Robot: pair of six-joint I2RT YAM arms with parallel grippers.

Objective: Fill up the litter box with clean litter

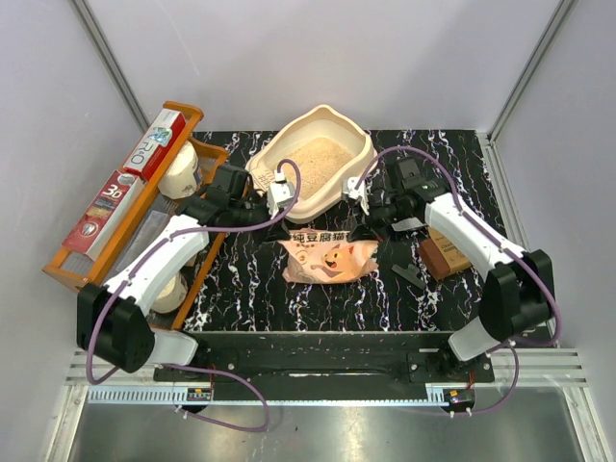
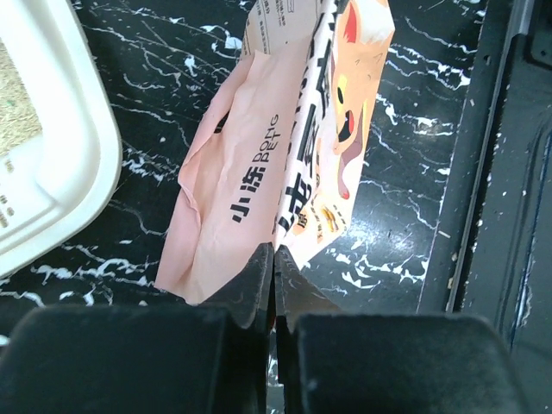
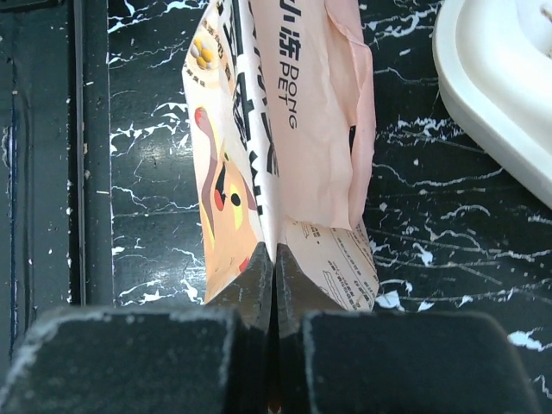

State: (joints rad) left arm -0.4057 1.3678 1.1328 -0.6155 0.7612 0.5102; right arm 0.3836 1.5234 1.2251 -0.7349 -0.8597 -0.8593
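Observation:
The cream litter box [image 1: 329,117] stands at the back middle of the table, with clean litter [image 1: 313,159] spread over its floor. Just in front of it is a pink bag [image 1: 327,258] printed with a cartoon cat, held between both arms. My left gripper [image 1: 280,232] is shut on the bag's left end; in the left wrist view its jaws [image 2: 274,252] pinch the bag [image 2: 250,164] at a fold. My right gripper [image 1: 370,232] is shut on the right end [image 3: 273,252] of the bag [image 3: 302,129]. The litter box rim [image 2: 69,164] [image 3: 500,86] shows beside the bag in both wrist views.
An orange wooden rack [image 1: 72,265] with boxes and white jars fills the left side. A brown box [image 1: 443,252] and a small black piece [image 1: 405,274] lie at the right. The black base rail [image 1: 308,346] runs along the near edge.

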